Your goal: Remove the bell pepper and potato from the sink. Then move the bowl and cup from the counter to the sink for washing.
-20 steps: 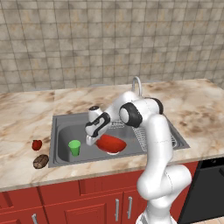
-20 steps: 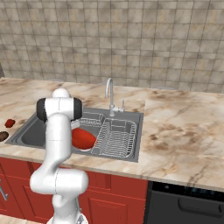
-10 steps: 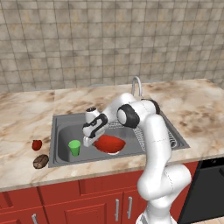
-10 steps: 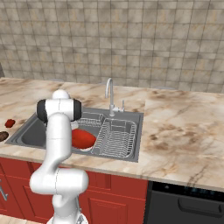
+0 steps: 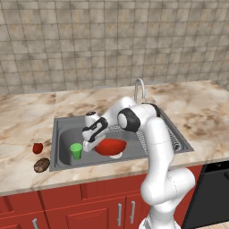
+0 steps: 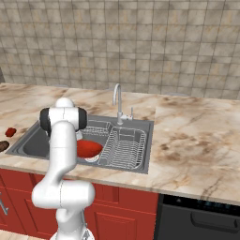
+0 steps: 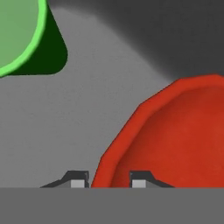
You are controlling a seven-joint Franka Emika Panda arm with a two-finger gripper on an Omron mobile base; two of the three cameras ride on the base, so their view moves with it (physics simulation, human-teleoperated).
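Note:
The red bowl lies in the sink, tilted, near the drain. My gripper is shut on the bowl's left rim; in the hand view the gripper has a fingertip on either side of the bowl rim. The green cup stands upright on the sink floor just left of the gripper. On the counter left of the sink lie the bell pepper and, in front of it, the potato.
A curved chrome faucet rises behind the basin. A wire dish rack fills the sink's right half. Marble counter stretches away on both sides, with red cabinet fronts below.
The gripper and the bowl have shifted slightly left, toward the green cup. The cup, pepper and potato have not moved.

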